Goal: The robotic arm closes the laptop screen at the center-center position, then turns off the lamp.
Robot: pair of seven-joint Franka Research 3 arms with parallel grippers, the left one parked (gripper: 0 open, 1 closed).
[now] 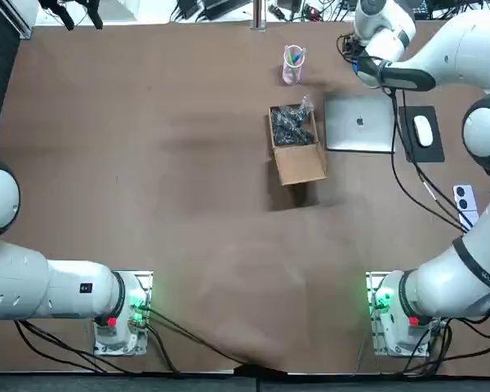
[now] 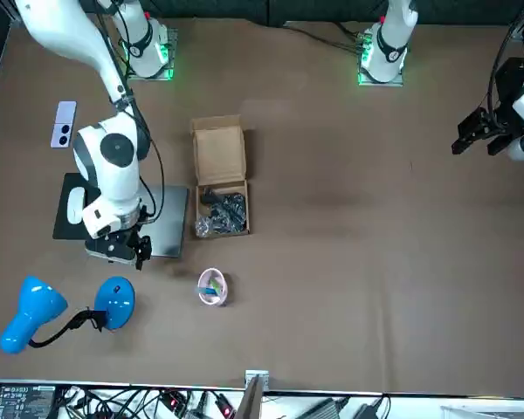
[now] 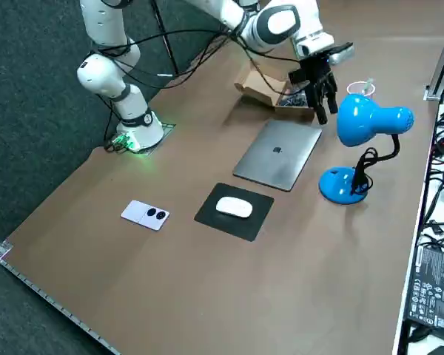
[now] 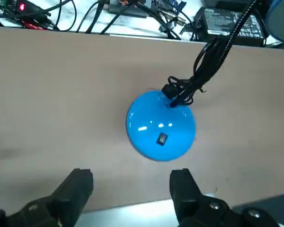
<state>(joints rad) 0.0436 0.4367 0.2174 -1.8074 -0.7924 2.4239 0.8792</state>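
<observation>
Laptop [image 1: 359,122] lies shut on the counter [image 1: 188,204], just to the right of an open cardboard box [image 1: 298,159]. Right claw [image 4: 131,182] is released, fingers spread, and hovers over the laptop's far edge. Blue lamp [image 3: 366,122] stands just beyond. Lamp base [image 4: 149,118] is untouched, switch [image 4: 162,138] toward the claw.
</observation>
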